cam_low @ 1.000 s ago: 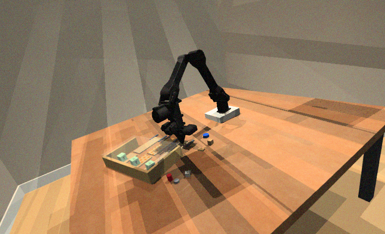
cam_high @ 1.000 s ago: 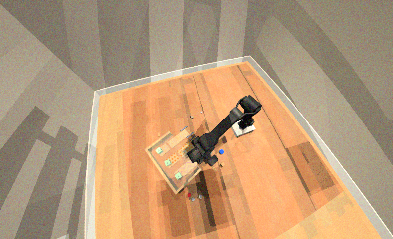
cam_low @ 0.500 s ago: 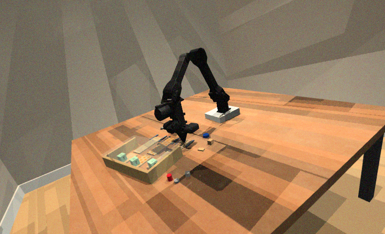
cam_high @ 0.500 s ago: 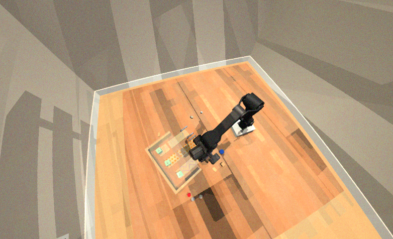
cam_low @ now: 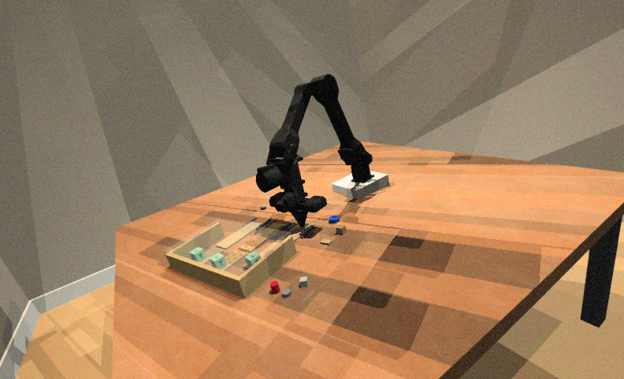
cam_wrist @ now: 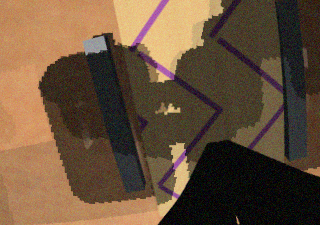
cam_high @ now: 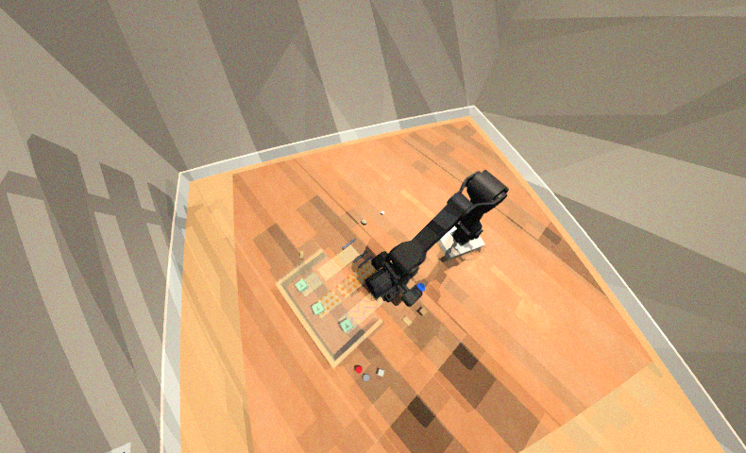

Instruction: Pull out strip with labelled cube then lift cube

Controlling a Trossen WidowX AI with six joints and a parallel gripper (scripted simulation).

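The gripper [cam_high: 391,297] [cam_low: 302,225] [cam_wrist: 218,152] is open, with its tips pointing down low over the outer end of the zigzag strip [cam_high: 364,309] [cam_wrist: 187,87]. Whether the tips touch this strip, I cannot tell. In the wrist view, one dark bar [cam_wrist: 116,115] stands on the left of the strip and another dark bar [cam_wrist: 294,80] on the right.

The tray [cam_high: 310,329] [cam_low: 207,276] lies on the counter [cam_high: 534,252] [cam_low: 470,201]. In it are three mint cubes: the first cube [cam_high: 301,285] [cam_low: 197,254] near the plain strip [cam_high: 338,263] [cam_low: 238,234], the middle cube [cam_high: 317,308] [cam_low: 218,260] at the orange-patterned strip [cam_high: 347,285], and the third cube [cam_high: 346,325] [cam_low: 252,259] toward the zigzag strip. Dark marks are on the cubes, but they are too small for reading. Which is the labelled cube, I cannot tell; no cube is held up.

Outside the tray, the red cylinder [cam_high: 358,369] [cam_low: 274,287] stands near the grey disc [cam_high: 365,377] [cam_low: 285,293]. The blue disc [cam_high: 420,287] [cam_low: 333,219] lies near the brown block [cam_high: 422,310] [cam_low: 340,230].
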